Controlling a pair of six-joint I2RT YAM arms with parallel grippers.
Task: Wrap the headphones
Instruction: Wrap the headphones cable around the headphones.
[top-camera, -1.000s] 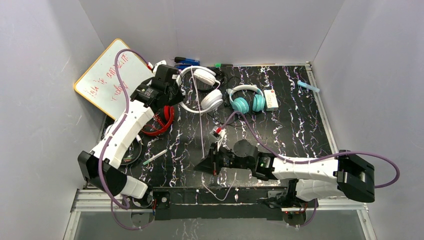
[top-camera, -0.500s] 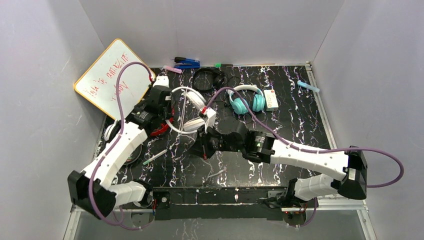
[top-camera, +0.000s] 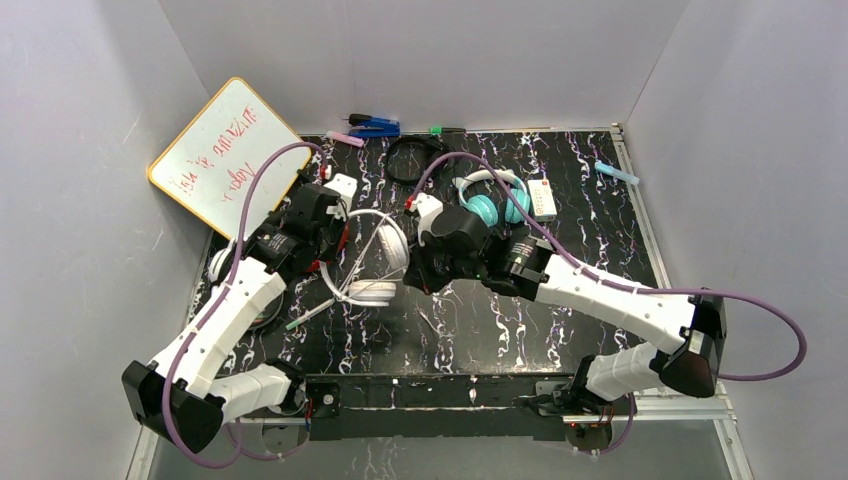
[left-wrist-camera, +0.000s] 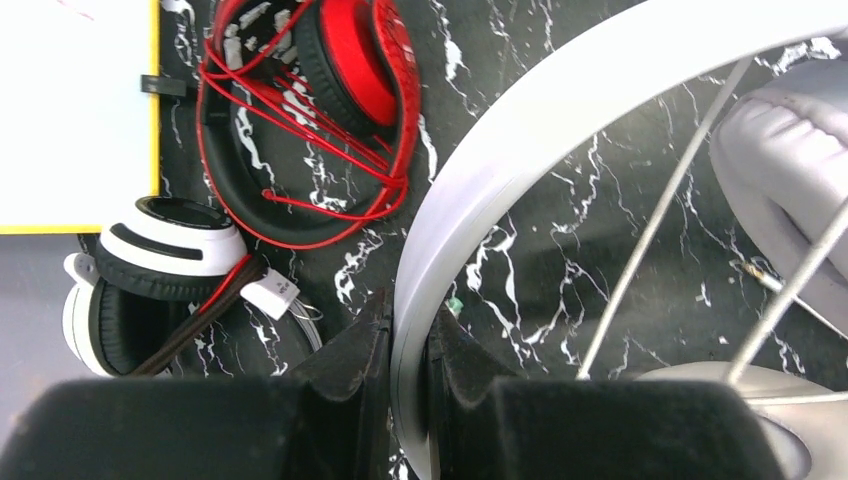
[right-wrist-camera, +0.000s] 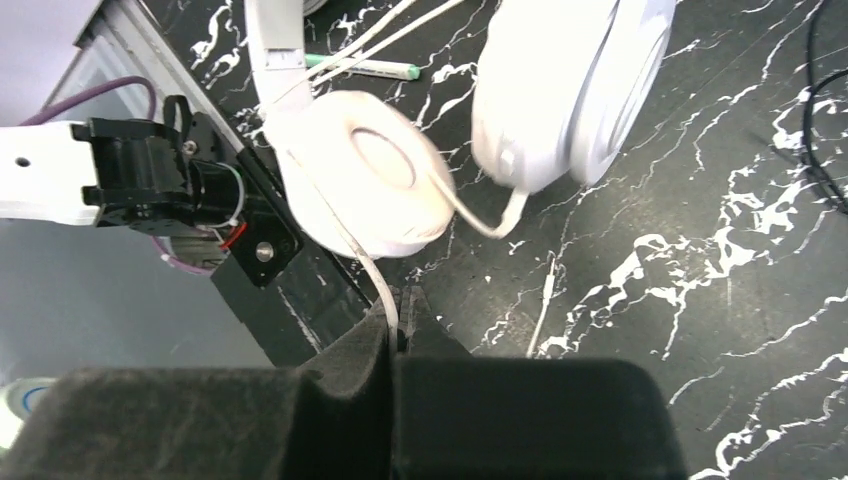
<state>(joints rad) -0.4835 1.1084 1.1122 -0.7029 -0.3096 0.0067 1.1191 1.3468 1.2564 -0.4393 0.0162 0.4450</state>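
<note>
The all-white headphones (top-camera: 368, 262) hang over the table's left-middle. My left gripper (left-wrist-camera: 410, 330) is shut on their headband (left-wrist-camera: 520, 130). My right gripper (right-wrist-camera: 398, 312) is shut on their white cord (right-wrist-camera: 375, 275), just below the two ear cups (right-wrist-camera: 365, 170). The cord's plug end (right-wrist-camera: 545, 305) lies on the table. In the top view the right gripper (top-camera: 415, 275) sits right beside the cups. Red headphones (left-wrist-camera: 340, 60) and white-and-black headphones (left-wrist-camera: 165, 245) lie at the left edge. Teal headphones (top-camera: 492, 205) and small black headphones (top-camera: 415, 158) lie at the back.
A whiteboard (top-camera: 215, 150) leans at the back left. A green-tipped pen (top-camera: 310, 313) lies near the front left. A white box (top-camera: 542, 198) sits beside the teal pair, a blue stapler (top-camera: 372, 126) at the back edge, and a pale blue tube (top-camera: 615, 172) at the back right.
My left gripper has carried the white headphones from the back toward the left-middle. My right gripper, holding the cord, has moved from the near edge up to the cups.
</note>
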